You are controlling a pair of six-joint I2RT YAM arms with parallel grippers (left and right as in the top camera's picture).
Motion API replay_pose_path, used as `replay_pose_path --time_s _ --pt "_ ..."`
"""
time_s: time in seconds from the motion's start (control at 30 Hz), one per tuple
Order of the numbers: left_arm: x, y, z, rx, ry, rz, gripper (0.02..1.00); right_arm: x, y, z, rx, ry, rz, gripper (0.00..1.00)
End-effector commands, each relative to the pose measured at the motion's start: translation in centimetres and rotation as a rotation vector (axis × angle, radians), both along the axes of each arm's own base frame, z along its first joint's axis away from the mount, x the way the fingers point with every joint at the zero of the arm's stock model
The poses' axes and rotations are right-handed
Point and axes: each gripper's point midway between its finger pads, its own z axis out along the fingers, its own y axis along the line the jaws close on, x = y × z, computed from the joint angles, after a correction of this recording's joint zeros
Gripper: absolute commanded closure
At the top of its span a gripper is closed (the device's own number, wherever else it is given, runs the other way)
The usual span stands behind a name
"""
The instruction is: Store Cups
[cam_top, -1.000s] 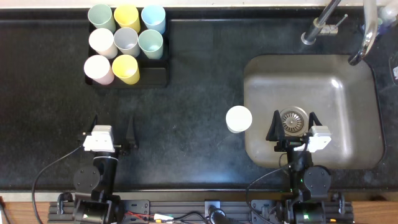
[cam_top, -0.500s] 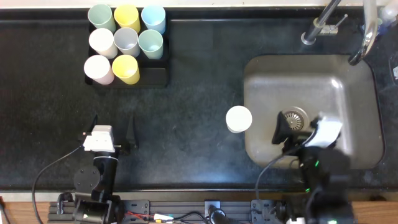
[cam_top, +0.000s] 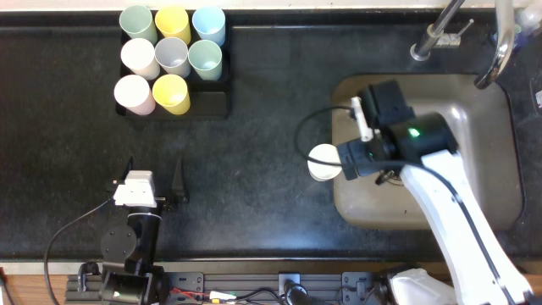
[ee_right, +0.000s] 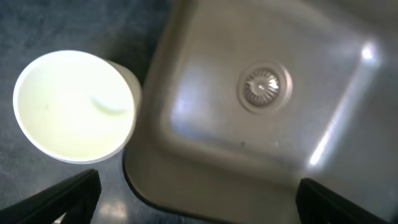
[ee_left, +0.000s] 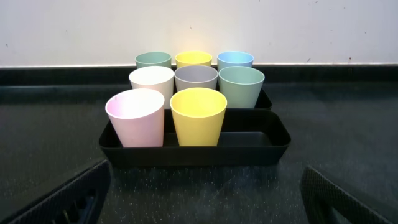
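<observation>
Right tool, spread apart, near round white cup beside smooth steel sink

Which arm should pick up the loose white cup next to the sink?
Right, most likely. The right gripper is open, over the sink, close to the white cup, which stands on the counter at the sink edge. The left gripper sits open far across the counter, nearer the tray.
</observation>
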Motion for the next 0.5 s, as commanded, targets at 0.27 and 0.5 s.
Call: replay_pose_path --time_s 0.27,0.5 --pt "0.0 0.1 0.1 -0.005 -0.007 0.000 0.023 1.4 3.0 -3.7 0.101 0.147 0.199 0.003" --pt "0.0 0.1 0.1 -0.005 -0.007 0.000 0.020 2.3 3.2 -5.2 0.098 0.165 0.197 0.003"
